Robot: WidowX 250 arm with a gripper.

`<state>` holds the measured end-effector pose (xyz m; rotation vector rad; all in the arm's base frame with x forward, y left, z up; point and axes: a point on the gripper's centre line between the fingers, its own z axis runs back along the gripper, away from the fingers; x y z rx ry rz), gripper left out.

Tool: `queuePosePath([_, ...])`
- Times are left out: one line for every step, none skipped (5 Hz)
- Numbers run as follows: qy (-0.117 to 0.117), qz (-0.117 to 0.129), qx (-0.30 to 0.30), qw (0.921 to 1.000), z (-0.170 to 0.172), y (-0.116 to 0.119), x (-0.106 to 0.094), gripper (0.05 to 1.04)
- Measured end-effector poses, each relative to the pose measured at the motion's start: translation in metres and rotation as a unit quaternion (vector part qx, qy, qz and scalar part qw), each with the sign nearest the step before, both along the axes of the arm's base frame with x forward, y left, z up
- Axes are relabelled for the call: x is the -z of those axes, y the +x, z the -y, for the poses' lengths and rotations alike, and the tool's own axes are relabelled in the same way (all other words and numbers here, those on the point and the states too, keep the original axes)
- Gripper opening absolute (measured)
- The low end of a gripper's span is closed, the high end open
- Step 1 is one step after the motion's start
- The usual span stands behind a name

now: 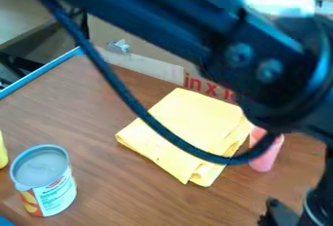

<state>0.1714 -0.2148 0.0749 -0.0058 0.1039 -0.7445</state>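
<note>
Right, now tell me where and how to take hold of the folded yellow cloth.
Pinch the corner of the yellow cloth nearest the camera, coming down from above with the jaws astride its edge. The cloth lies flat, and the layers part there, which should give the jaws something to bite. That approach also likely avoids the pink object at the picture's right.

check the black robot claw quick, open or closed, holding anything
Black robot claw, lower right edge: can't be told whether it is open or closed, or holding anything.
</note>
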Motion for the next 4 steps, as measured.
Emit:
queuePosePath([0.029,-0.017,0.005,0.9994,0.002,0.003,0.013,1.001])
queuePosePath([0.046,-0.025,-0.001,0.9986,0.001,0.004,0.019,1.001])
queuePosePath([0.043,-0.026,-0.005,0.9987,0.003,0.005,0.022,1.001])
queuePosePath([0.036,-0.059,-0.015,0.9975,0.000,0.005,0.038,1.001])
